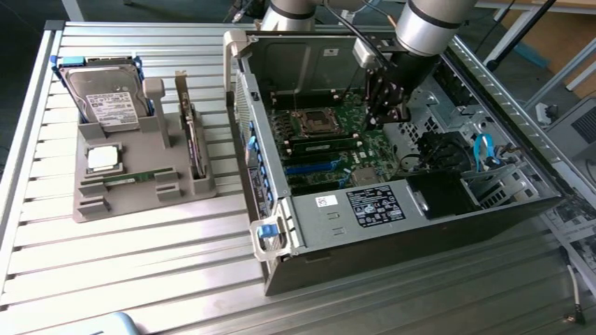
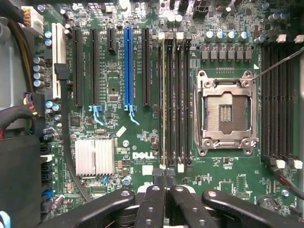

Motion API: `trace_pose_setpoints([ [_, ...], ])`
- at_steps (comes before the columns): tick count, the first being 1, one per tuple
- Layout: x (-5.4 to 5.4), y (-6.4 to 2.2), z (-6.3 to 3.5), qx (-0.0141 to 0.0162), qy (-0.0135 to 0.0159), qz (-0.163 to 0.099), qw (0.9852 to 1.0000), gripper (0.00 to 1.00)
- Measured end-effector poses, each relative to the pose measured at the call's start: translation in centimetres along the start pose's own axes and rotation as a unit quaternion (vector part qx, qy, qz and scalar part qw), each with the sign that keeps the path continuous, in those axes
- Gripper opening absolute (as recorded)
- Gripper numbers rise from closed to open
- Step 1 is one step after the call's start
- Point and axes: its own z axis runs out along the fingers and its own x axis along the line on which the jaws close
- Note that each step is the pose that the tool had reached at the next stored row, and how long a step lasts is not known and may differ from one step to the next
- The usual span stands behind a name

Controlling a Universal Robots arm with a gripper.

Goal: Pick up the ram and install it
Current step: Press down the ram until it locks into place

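Arm (image 1: 426, 26) pointing down — gripper (image 2: 166, 183) shut.

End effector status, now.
End effector: closed, fingertips together, nothing visibly held, above the memory slots.

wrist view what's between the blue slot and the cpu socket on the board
A black expansion slot and then a bank of memory slots lie between the blue slot and the processor socket, as the wrist view shows.

Free room above motherboard (image 2: 114, 80) around gripper (image 2: 165, 183), w/ only low slots (image 2: 78, 66) there. Blocked at the exterior view's left by case wall (image 1: 244, 105), at the exterior view's right by black cables (image 1: 433, 150) & drive cage (image 1: 489, 185).
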Motion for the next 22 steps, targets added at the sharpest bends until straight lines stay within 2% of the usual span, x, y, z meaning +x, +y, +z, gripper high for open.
trace_pose_setpoints([
  [16, 0.0, -0.07, 2.07, 0.0000, 0.0000, 0.000, 1.0000, 0.11],
  [22, 0.0, -0.07, 2.18, 0.0000, 0.0000, 0.000, 1.0000, 0.11],
])
